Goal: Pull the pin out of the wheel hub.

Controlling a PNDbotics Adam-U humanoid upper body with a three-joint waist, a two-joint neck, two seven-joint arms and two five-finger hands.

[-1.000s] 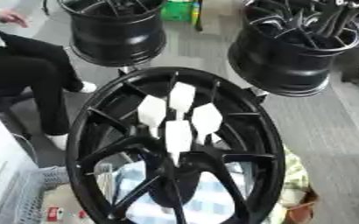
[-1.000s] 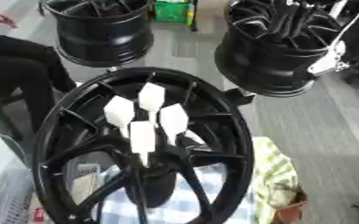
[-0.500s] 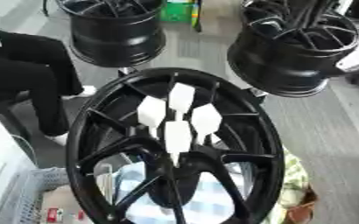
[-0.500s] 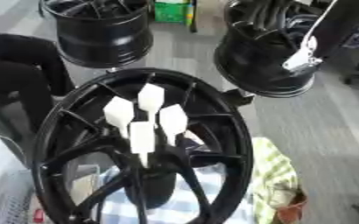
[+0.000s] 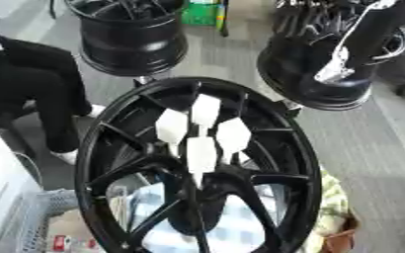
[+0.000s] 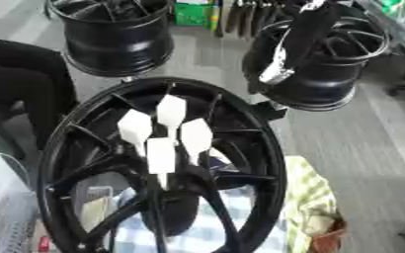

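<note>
The black wheel hub [image 5: 197, 168] fills the centre and lower frame, with four white pins [image 5: 202, 153] standing clustered at its middle. The right hand [image 5: 334, 73] enters from the upper right, well apart from the pins; whether its fingers are spread or pressed together I cannot tell. The left hand is out of view. This looks like the approach step; next, the hand must descend to one pin and pinch it.

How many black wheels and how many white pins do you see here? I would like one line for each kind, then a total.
Black wheels: 3 (near, far left, far right)
White pins on the near wheel's hub: 4 ()
Total: 7
</note>
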